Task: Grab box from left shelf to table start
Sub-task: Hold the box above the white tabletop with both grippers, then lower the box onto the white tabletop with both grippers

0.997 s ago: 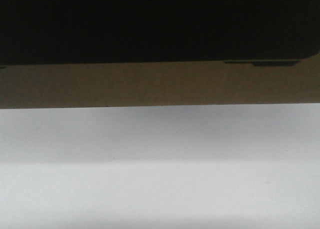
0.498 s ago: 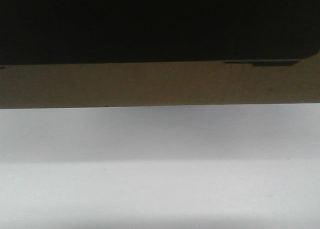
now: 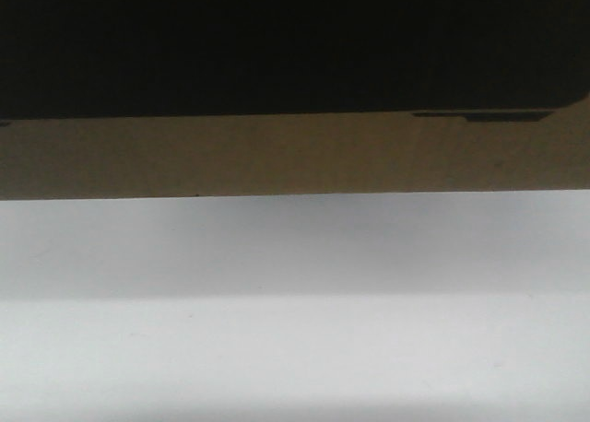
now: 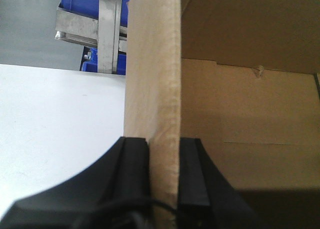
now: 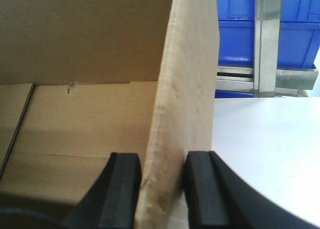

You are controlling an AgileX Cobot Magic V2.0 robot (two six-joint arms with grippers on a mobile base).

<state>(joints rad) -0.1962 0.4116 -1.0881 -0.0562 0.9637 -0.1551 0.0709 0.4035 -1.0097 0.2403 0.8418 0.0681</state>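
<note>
A large brown corrugated cardboard box (image 3: pixel 295 155) sits on the plain white tabletop (image 3: pixel 295 348), its long side with the wide black printed panel squarely facing the front camera and running left to right. That view shows neither arm. The wrist views do: the left gripper (image 4: pixel 164 174) is clamped on an upright side wall of the open-topped box, one black finger inside and one outside, and the right gripper (image 5: pixel 161 184) pinches the opposite wall likewise. Behind the table stand a steel rack (image 5: pixel 265 44) and blue plastic bins (image 5: pixel 290 29).
</note>
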